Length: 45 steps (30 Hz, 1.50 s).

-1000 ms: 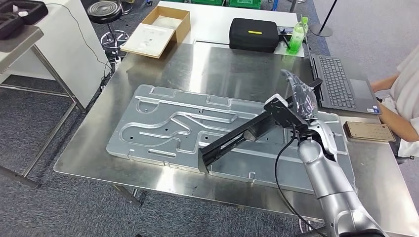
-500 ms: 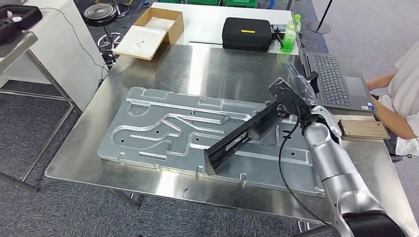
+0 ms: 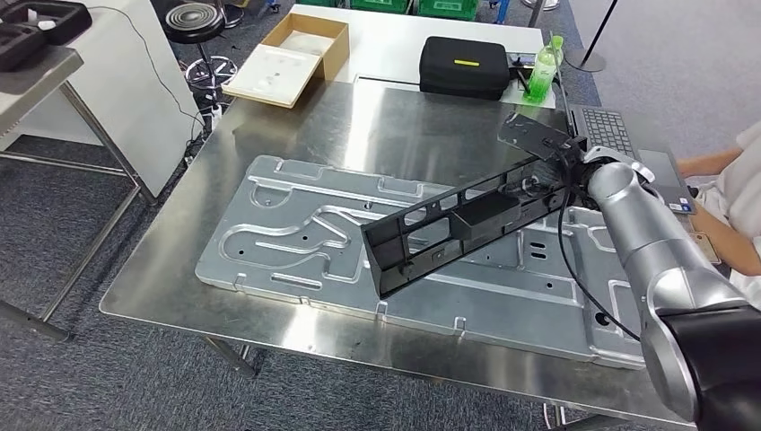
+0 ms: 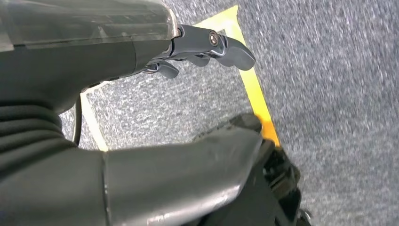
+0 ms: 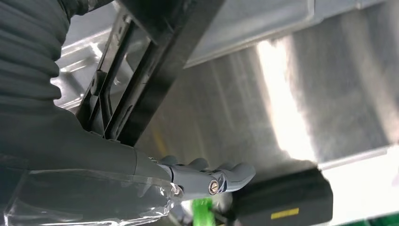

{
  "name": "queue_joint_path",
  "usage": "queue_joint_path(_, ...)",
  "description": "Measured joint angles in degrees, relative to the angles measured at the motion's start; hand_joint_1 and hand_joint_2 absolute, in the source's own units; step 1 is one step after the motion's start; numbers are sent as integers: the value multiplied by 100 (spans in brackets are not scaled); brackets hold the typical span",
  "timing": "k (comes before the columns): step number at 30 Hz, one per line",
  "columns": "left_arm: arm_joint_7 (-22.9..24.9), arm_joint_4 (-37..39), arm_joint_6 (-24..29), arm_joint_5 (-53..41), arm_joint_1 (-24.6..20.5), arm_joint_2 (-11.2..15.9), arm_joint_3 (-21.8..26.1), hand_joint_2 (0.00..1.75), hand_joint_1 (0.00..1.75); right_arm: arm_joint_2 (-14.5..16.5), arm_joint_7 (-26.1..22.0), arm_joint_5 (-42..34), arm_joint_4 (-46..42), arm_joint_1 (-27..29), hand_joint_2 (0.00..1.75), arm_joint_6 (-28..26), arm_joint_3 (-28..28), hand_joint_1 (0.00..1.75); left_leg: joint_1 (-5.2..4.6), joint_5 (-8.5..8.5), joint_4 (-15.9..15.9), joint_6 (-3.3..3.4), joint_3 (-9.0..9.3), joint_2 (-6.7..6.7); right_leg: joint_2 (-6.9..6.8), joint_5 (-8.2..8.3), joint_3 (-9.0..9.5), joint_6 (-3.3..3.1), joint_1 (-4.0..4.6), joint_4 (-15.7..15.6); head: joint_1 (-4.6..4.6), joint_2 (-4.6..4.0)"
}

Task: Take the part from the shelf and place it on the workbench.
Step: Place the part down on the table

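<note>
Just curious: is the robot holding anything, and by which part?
Yes: its right hand holds the long black frame part by its far end. Its left hand holds nothing.

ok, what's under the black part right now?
The stamped metal panel lying on the steel workbench. The black part, gripped by the right hand, hides a strip of that panel.

The right arm (image 3: 655, 260) is a chain of smooth, rounded silver segments, shiny enough to catch highlights, ending nearest the camera in a black section. A thin black cable (image 3: 574, 269) loops along its left side up toward the wrist, where a flat black plate (image 3: 537, 135) sits. The right robot hand (image 5: 141, 174) has a grey ribbed cover, a thick matte grey thumb, and lighter grey fingers (image 5: 221, 176) with a silver screw at a knuckle; clear plastic film wraps its back. The left robot hand (image 4: 141, 94) looks the same: ribbed cover, grey thumb, grey fingers (image 4: 221, 47), one screw.
</note>
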Motion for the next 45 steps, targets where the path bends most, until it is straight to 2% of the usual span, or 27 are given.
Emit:
queue_joint_path(1, 0, 0, -2, -1, 0, 0, 0, 0, 0, -30, 3, -7, 63, -68, 87, 58, 78, 0, -5, -5, 4, -25, 0, -12, 0, 66, 118, -29, 17, -249, -1, 0)
queue_joint_path(3, 0, 0, -5, -3, 2, 1, 0, 0, 0, -70, 10, -18, 178, -160, 0, 113, 200, 0, -7, -8, -1, -86, 2, -28, 0, 72, 172, -79, 55, -373, -1, 0)
queue_joint_path(6, -5, 0, -7, -9, 7, 4, 0, 0, 0, -122, 8, -39, 325, -259, 0, 214, 380, 0, 1, -112, 110, -170, -27, -11, -17, 111, 231, -169, 15, -453, -3, 0)
queue_joint_path(7, -8, 0, -8, -11, 8, 5, 0, 0, 0, -138, 2, -46, 361, -278, 0, 246, 438, 0, 6, -244, 309, -192, -110, 1, -28, 125, 249, -196, -2, -478, -4, 0)
queue_joint_path(9, -11, 1, -11, -14, 13, 6, 0, 0, 0, -173, -6, -56, 439, -271, 0, 324, 533, 0, 28, -599, 975, -225, -410, 15, -47, 130, 248, -219, -3, -486, -3, 0)
queue_joint_path(10, -13, 2, -12, -15, 18, 6, 0, 0, 0, -188, -7, -59, 476, -242, 44, 365, 578, 0, 41, -727, 1312, -241, -574, 18, -52, 131, 241, -221, -4, -484, -3, 0)
queue_joint_path(11, -15, 2, -13, -15, 25, 6, 0, 0, 0, -203, -14, -60, 514, -201, 87, 403, 626, 0, 53, -763, 1514, -257, -678, 22, -55, 131, 233, -219, -7, -479, -3, 0)
queue_joint_path(12, -19, 2, -13, -16, 29, 6, 0, 0, 0, -220, -33, -62, 548, -158, 131, 419, 682, 0, 67, -690, 1519, -272, -693, 27, -56, 127, 225, -212, -14, -466, -4, 0)
queue_joint_path(13, -23, 2, -12, -16, 32, 7, 0, 0, 0, -237, -63, -68, 567, -124, 175, 400, 736, 0, 83, -522, 1317, -285, -606, 32, -54, 117, 218, -197, -27, -443, -4, 0)
queue_joint_path(15, -37, 2, -11, -15, 28, 8, 1, 0, 0, -263, -152, -100, 580, -99, 175, 253, 826, 0, 105, -166, 619, -307, -279, 35, -43, 72, 191, -130, -41, -365, -4, 0)
queue_joint_path(17, -50, 2, -11, -13, 18, 9, 2, 0, 0, -289, -239, -145, 577, -67, 175, -15, 893, 0, 100, -63, 213, -268, -92, 32, -27, 41, 148, -50, -28, -299, -2, 0)
queue_joint_path(20, -59, 2, -11, -12, 16, 9, 3, 0, 0, -309, -312, -180, 570, 45, 175, -277, 966, 0, 72, -70, 149, -142, -86, 31, -17, 40, 125, 42, -49, -282, -2, 0)
queue_joint_path(22, -59, 2, -11, -11, 8, 9, 4, 0, 0, -324, -321, -192, 568, 82, 175, -310, 993, 0, 77, -36, 110, -65, -78, 34, -15, -105, 25, 83, -66, -66, -1, 0)
queue_joint_path(25, -59, 2, -11, -11, 0, 9, 4, 0, 0, -346, -326, -204, 570, 115, 175, -323, 1018, 0, 58, -29, 97, -5, -83, 35, -8, -551, -450, 103, -58, 891, 1, 0)
queue_joint_path(26, -59, 2, -11, -11, 2, 9, 4, 0, 0, -349, -328, -209, 570, 144, 175, -337, 1028, 0, 47, -32, 97, 3, -83, 34, -6, -626, -597, 102, -58, 1162, 2, 0)
queue_joint_path(27, -60, 2, -11, -11, 3, 9, 4, 0, 0, -350, -343, -220, 569, 178, 175, -385, 1037, 0, 36, -34, 98, 8, -83, 33, -6, -598, -662, 92, -58, 1253, 0, 0)
queue_joint_path(28, -62, 2, -11, -10, 3, 9, 4, 0, 0, -351, -376, -243, 556, 215, 175, -480, 1043, 0, 27, -35, 98, 9, -81, 30, -6, -476, -625, 74, -56, 1137, 1, 0)
queue_joint_path(30, -77, 2, -5, -8, 0, 6, 4, 0, 0, -350, -518, -343, 467, 287, 87, -857, 1031, 0, 16, -42, 98, 1, -71, 27, -7, -92, -302, 14, -36, 429, 0, 0)
queue_joint_path(32, -101, 2, 2, -7, -12, -1, 4, 0, 0, -339, -670, -470, 289, 384, 0, -1277, 970, 0, -1, -53, 101, -34, -81, 28, -10, 105, -15, -41, 11, -173, 0, 0)
queue_joint_path(34, -133, 2, 6, -7, -26, -4, 5, 0, 0, -325, -802, -558, 15, 576, 0, -1672, 868, 0, -1, -56, 90, -90, -84, 29, -8, 94, 50, -70, 55, -309, -1, 0)
queue_joint_path(36, -167, 2, 13, -11, -31, -6, 7, 0, 0, -279, -1023, -579, -439, 919, 0, -2308, 702, 0, 7, -96, 106, -149, -76, 29, -11, 111, 80, -118, 38, -353, -2, 0)
queue_joint_path(37, -181, 2, 20, -15, -33, -7, 7, 0, 0, -228, -1156, -544, -770, 1130, 0, -2715, 560, 0, 9, -183, 212, -175, -115, 30, -15, 120, 100, -150, 24, -380, -4, 0)
queue_joint_path(39, -195, 2, 39, -28, -34, -11, 7, 0, 0, -88, -1327, -409, -1477, 1567, 0, -3371, 218, 0, 17, -506, 754, -214, -347, 34, -25, 121, 128, -202, 17, -409, -3, 0)
queue_joint_path(41, -199, 2, 54, -50, -34, -19, 7, 0, 0, 57, -1362, -274, -2106, 1957, 0, -3676, -84, 0, 19, -785, 1452, -237, -680, 35, -25, 105, 132, -233, 30, -397, -4, 0)
queue_joint_path(42, -199, 2, 57, -60, -33, -22, 7, 0, 0, 113, -1362, -233, -2351, 2122, 0, -3729, -184, 0, 20, -793, 1615, -242, -769, 36, -24, 95, 133, -240, 36, -387, -4, 0)
queue_joint_path(43, -199, 2, 60, -66, -33, -25, 7, 0, 0, 154, -1361, -211, -2562, 2254, 0, -3749, -261, 0, 19, -698, 1571, -240, -759, 36, -23, 86, 134, -242, 39, -375, -4, 0)
queue_joint_path(45, -199, 2, 64, -67, -34, -26, 7, 0, 0, 196, -1371, -193, -2854, 2403, 0, -3767, -375, 0, 19, -317, 958, -215, -476, 37, -19, 64, 135, -232, 41, -347, -4, 0)
